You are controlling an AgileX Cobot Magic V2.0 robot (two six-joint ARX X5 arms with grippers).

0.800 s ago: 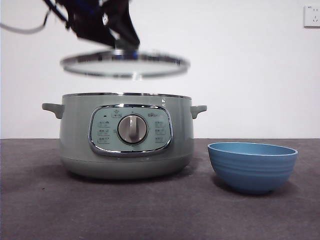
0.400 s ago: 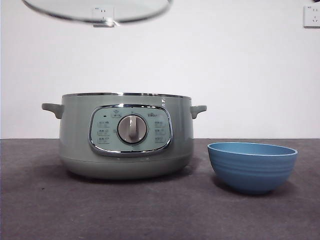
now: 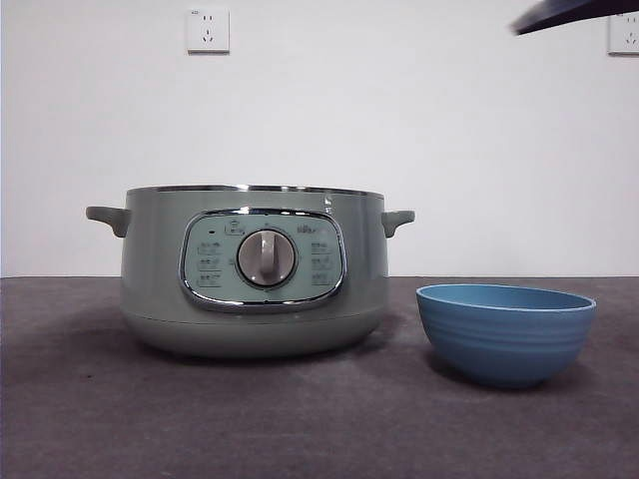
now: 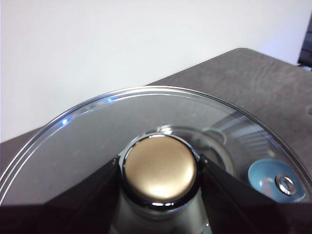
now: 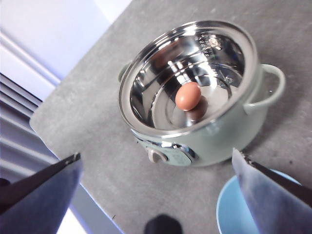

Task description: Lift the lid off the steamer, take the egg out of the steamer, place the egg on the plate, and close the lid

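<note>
The steamer stands uncovered on the table, pale green with a silver dial. Seen from above in the right wrist view, the steamer has the brownish egg lying in its shiny metal pan. My right gripper hangs open high above the pot's front, with nothing between its jaws. The glass lid is held up in the air, out of the front view. My left gripper is shut on the lid's round knob. The blue plate sits to the right of the steamer.
A black arm tip shows at the top right corner of the front view. Two wall sockets are on the white wall behind. The blue plate's rim lies just below the right gripper's jaw.
The lid, held by my left gripper, has risen from just above the steamer out of the top of the front view. A black arm tip has come in at the top right.
</note>
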